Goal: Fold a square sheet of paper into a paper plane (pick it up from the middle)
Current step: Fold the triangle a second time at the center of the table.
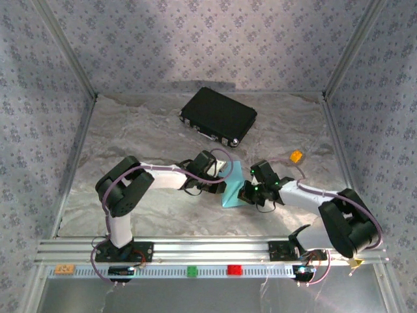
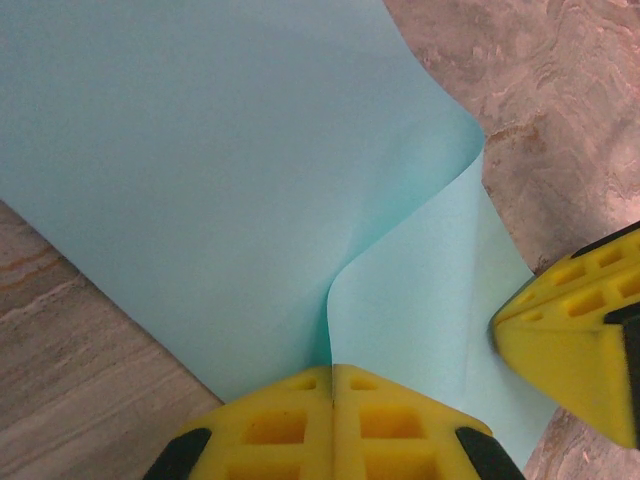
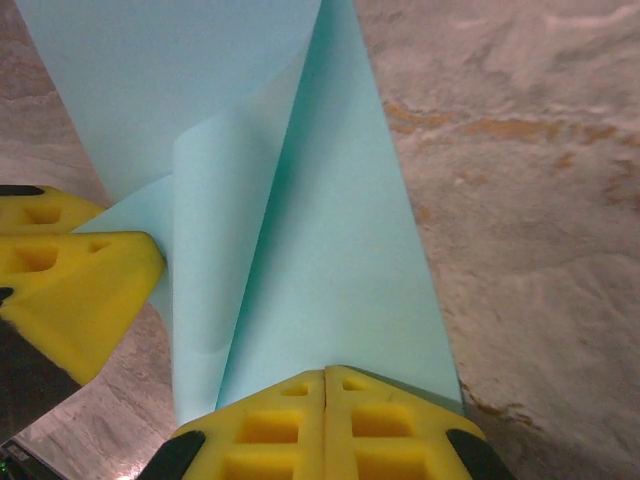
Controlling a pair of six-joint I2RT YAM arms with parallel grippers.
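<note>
The square sheet of paper (image 1: 231,195) is light blue and lies between both arms at the middle of the table. My left gripper (image 2: 332,372) is shut on one edge, where the sheet (image 2: 200,180) curls over into a loose fold. My right gripper (image 3: 326,374) is shut on another edge, and the paper (image 3: 330,260) shows a long slanted fold with an overlapping flap. Each wrist view shows the other gripper's yellow fingers (image 2: 575,340) (image 3: 75,285) against the paper. From above, the left gripper (image 1: 225,175) and right gripper (image 1: 246,192) flank the sheet. The paper plane is not made yet.
A black hard case (image 1: 218,116) lies at the back of the table. A small orange block (image 1: 296,156) sits to the right, behind the right arm. Small orange (image 1: 64,268), green (image 1: 193,270) and red (image 1: 234,269) blocks sit on the front rail. Patterned walls enclose the table.
</note>
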